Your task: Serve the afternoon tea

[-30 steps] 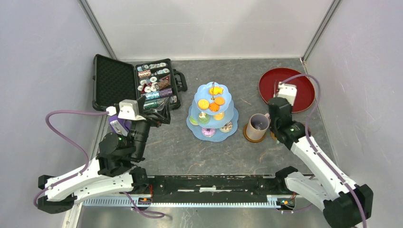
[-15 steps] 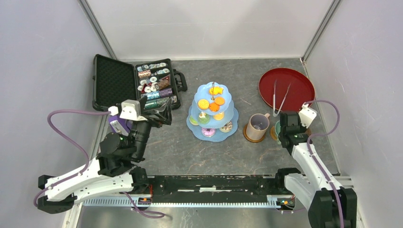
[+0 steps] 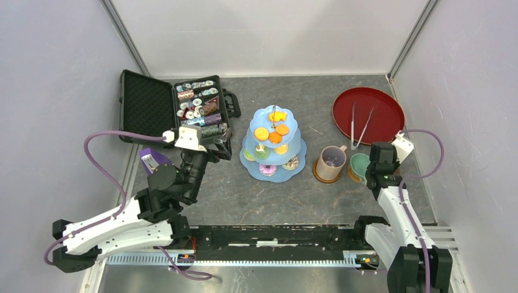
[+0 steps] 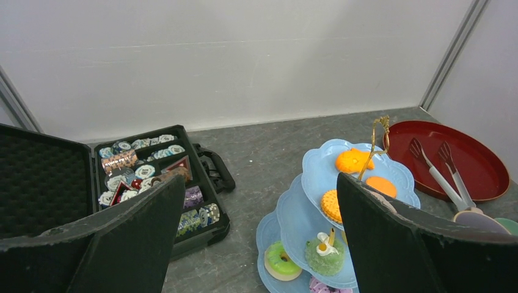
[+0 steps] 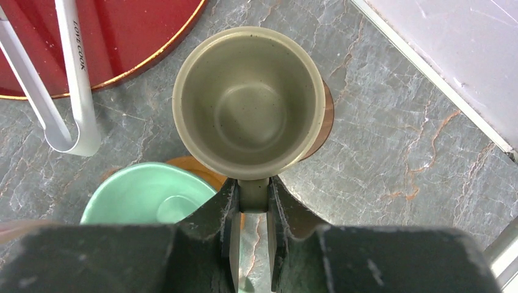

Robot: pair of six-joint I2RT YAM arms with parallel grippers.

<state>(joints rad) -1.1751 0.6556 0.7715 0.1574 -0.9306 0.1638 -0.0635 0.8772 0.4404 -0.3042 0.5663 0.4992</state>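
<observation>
The right gripper (image 5: 252,196) pinches narrowly on the handle of the small olive ceramic cup (image 5: 247,101) just ahead. The left gripper (image 4: 258,183) stands wide, empty.

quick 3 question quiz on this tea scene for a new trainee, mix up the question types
1. True or false: the right pincer is shut on the handle of the olive cup.
2. What lies on the red tray? A) tongs B) a teapot C) a spoon
3. How many tiers does the blue cake stand have?

Key: 1 true; 2 A; 3 three
</observation>
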